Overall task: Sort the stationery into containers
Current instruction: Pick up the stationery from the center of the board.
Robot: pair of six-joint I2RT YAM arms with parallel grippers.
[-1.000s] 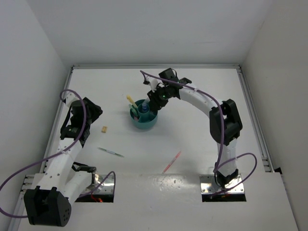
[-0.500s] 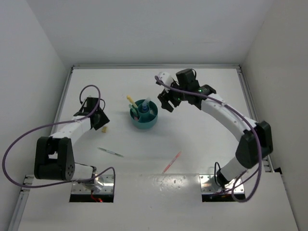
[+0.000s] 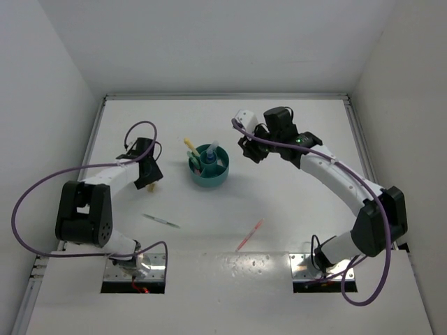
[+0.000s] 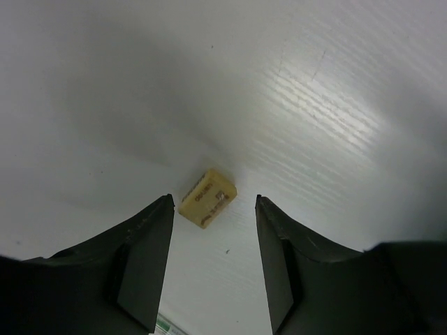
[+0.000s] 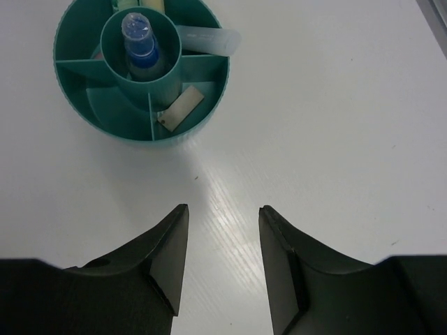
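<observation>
Left pincer (image 4: pixel 213 222) gapes empty over a tan printed block (image 4: pixel 207 198) (right pincer (image 5: pixel 223 218) open too).

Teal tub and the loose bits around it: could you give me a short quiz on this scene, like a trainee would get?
1. True or false: the blue-capped bottle stands in the centre compartment of the teal tub.
2. What lies on the table between the open fingers of the left gripper? A tan block; B grey block; C yellow stick.
3. How many pens lie loose on the table?
Key: 1 true; 2 A; 3 two, the red pen and the white pen.
</observation>
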